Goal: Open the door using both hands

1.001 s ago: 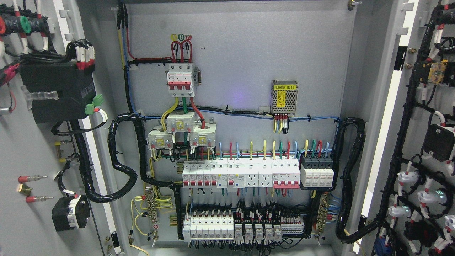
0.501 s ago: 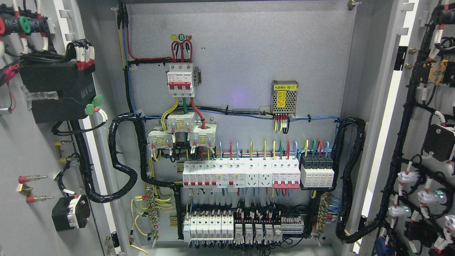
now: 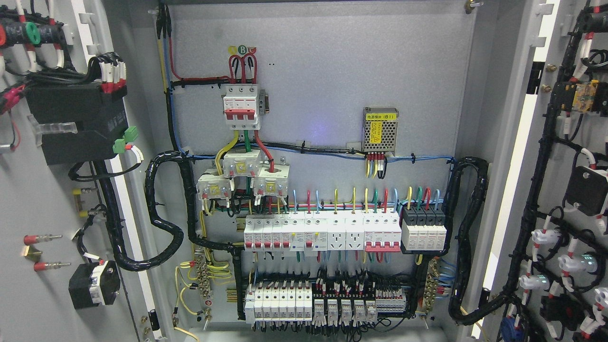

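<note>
Neither robot hand is seen in the head view, so whether the fingers are apart or together cannot be told. Nearest, at the picture's two edges, both doors of the cabinet are swung wide. The left door (image 3: 28,199) shows its inner face, on which a black box (image 3: 78,121) with red and white wire ends is mounted, with a small black switch block (image 3: 94,284) lower down and two red-tipped pins (image 3: 45,251) beside it. The right door (image 3: 577,156) is likewise turned outward, its inner face covered by black cable looms and white-capped lamp backs (image 3: 546,237). Between the doors the cabinet interior is laid open. On the grey back panel (image 3: 342,76) a red-handled main breaker (image 3: 242,107) is fixed at upper left, and a perforated metal power supply (image 3: 380,130) with a yellow label is set to its right. Below these a row of white breakers (image 3: 320,232) is mounted, and lower still a row of terminal blocks and relays (image 3: 325,304) is seen near the cabinet floor
</note>
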{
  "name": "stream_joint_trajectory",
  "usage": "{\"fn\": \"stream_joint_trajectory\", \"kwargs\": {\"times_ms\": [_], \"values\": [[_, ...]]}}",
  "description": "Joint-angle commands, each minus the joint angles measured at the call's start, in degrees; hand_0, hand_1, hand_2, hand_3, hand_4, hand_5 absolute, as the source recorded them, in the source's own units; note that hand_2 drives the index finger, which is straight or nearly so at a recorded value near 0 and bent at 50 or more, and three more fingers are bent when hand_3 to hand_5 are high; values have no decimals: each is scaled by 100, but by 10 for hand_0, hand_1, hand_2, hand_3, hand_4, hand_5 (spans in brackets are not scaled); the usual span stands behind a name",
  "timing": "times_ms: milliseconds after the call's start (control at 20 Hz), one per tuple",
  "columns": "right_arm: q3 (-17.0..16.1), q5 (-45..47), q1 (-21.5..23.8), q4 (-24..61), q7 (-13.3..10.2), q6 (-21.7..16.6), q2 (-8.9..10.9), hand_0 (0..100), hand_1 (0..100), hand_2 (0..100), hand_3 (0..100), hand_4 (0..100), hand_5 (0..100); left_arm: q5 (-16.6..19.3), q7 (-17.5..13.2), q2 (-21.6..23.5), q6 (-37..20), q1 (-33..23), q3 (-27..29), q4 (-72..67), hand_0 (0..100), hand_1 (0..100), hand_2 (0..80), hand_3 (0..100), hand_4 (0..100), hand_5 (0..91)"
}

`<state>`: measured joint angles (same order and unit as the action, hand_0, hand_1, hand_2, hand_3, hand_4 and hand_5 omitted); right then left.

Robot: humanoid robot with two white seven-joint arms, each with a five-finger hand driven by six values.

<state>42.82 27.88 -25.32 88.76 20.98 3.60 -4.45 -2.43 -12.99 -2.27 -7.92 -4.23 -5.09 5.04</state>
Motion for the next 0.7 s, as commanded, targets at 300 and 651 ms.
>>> {"fn": "stream_joint_trajectory", "kwargs": {"times_ms": [300, 651], "values": [[-871, -150, 878, -122, -147, -430, 568, 0, 0, 0, 0, 0, 0, 41, 15, -46, 88, -911, -771, 3410, 0, 0, 0, 0, 43, 0], [-1373, -749, 1872, -123, -147, -1335, 699, 0, 0, 0, 0, 0, 0, 32, 227, 534, 9, -2028, -1617, 6111, 0, 0, 0, 0, 43, 0]]}}
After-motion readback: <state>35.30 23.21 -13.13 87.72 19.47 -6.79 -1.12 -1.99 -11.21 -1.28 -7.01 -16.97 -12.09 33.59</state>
